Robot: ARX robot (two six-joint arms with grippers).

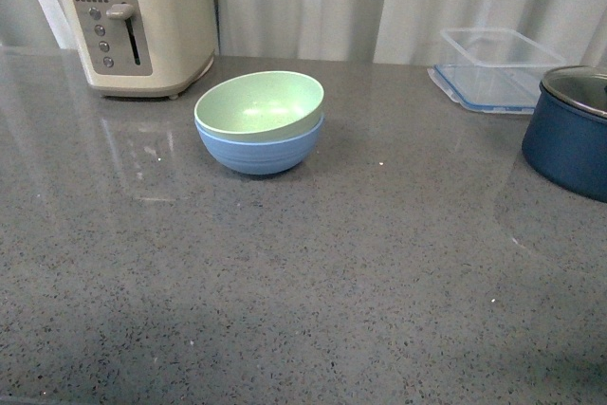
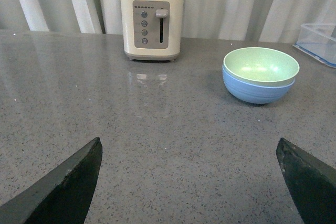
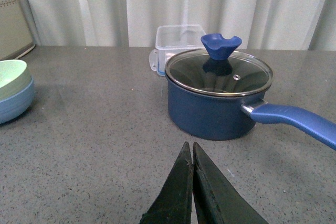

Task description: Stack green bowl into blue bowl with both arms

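Observation:
The green bowl (image 1: 260, 105) sits nested inside the blue bowl (image 1: 260, 149) on the grey counter, in front of the toaster. The pair also shows in the left wrist view, green bowl (image 2: 261, 65) in blue bowl (image 2: 254, 89), and at the edge of the right wrist view, green bowl (image 3: 10, 76) in blue bowl (image 3: 14, 103). My left gripper (image 2: 189, 153) is open and empty, well back from the bowls. My right gripper (image 3: 190, 153) is shut and empty, over bare counter short of the navy pot. Neither arm shows in the front view.
A cream toaster (image 1: 136, 21) stands at the back left. A clear plastic container (image 1: 494, 68) and a dark navy pot (image 1: 572, 132) with glass lid and long blue handle (image 3: 294, 121) stand at the right. Curtains close the back.

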